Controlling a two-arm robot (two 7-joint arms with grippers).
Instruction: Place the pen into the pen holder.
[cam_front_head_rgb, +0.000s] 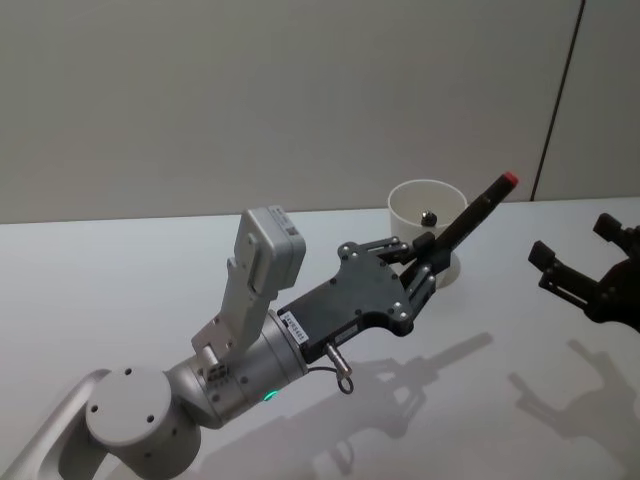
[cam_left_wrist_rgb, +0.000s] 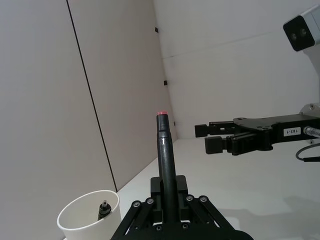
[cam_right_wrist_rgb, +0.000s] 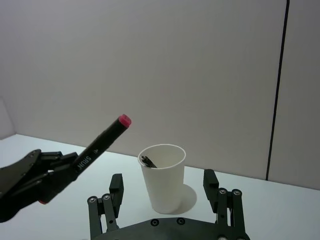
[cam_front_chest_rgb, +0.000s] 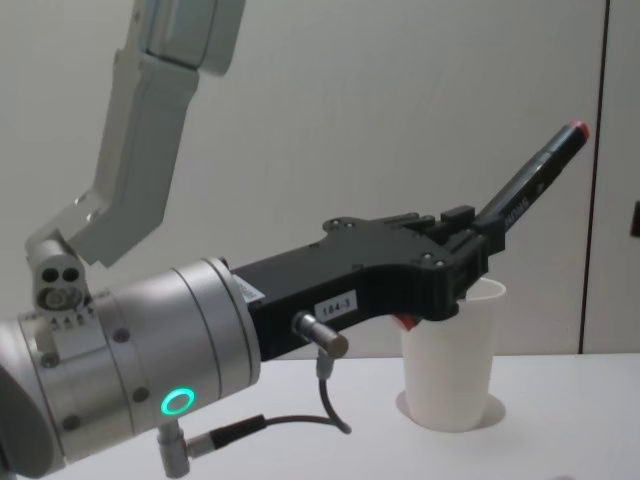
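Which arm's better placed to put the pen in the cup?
Left. The left hand grips the pen, raised beside the pen holder; the right hand is open, empty and off to the side.

We record a black pen (cam_front_head_rgb: 470, 222) with a red tip and white lettering. The pen holder (cam_front_head_rgb: 408, 212) is plain white. The left gripper (cam_front_head_rgb: 432, 255) and right gripper (cam_front_head_rgb: 575, 242) are black. The arm (cam_front_head_rgb: 130, 420) is silver-grey with a green ring light (cam_front_head_rgb: 270, 395). The table (cam_front_head_rgb: 120, 280) is white. A dark wall seam (cam_front_head_rgb: 558, 100) shows at 2 o'clock.
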